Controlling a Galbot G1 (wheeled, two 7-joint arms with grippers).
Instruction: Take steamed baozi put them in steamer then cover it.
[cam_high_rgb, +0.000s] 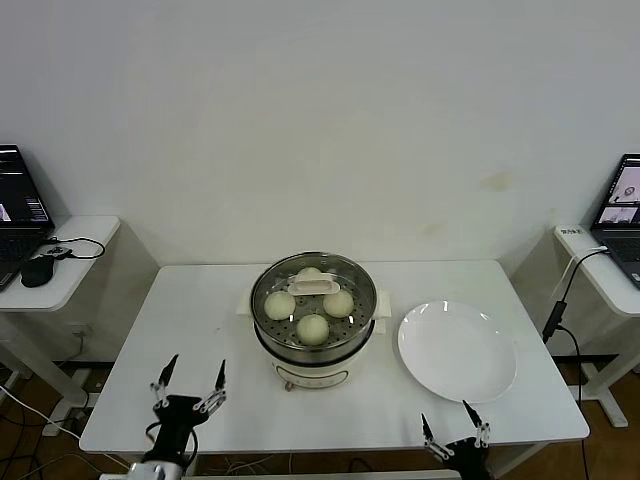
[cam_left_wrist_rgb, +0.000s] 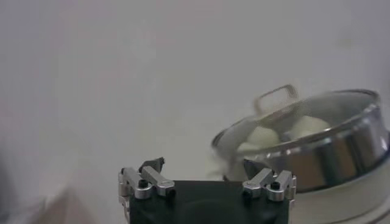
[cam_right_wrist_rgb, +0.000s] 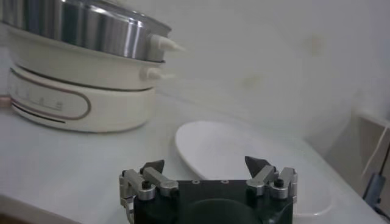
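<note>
The steamer (cam_high_rgb: 312, 356) stands mid-table, a shiny steel pot on a cream base. Its glass cover (cam_high_rgb: 313, 288) sits on top with the bar handle across the middle. Through the glass I see several steamed baozi (cam_high_rgb: 314, 328) on the tray. My left gripper (cam_high_rgb: 195, 363) hovers open and empty at the table's near-left edge, well short of the steamer. In the left wrist view the gripper (cam_left_wrist_rgb: 204, 164) faces the covered steamer (cam_left_wrist_rgb: 341, 155). My right gripper (cam_high_rgb: 448, 415) is open and empty at the near-right edge, in front of the plate (cam_right_wrist_rgb: 244, 149).
A flat white plate (cam_high_rgb: 457, 352) lies empty to the right of the steamer. Side desks with laptops (cam_high_rgb: 20, 215) stand beyond both ends of the table. A cable (cam_high_rgb: 556, 318) hangs by the right end.
</note>
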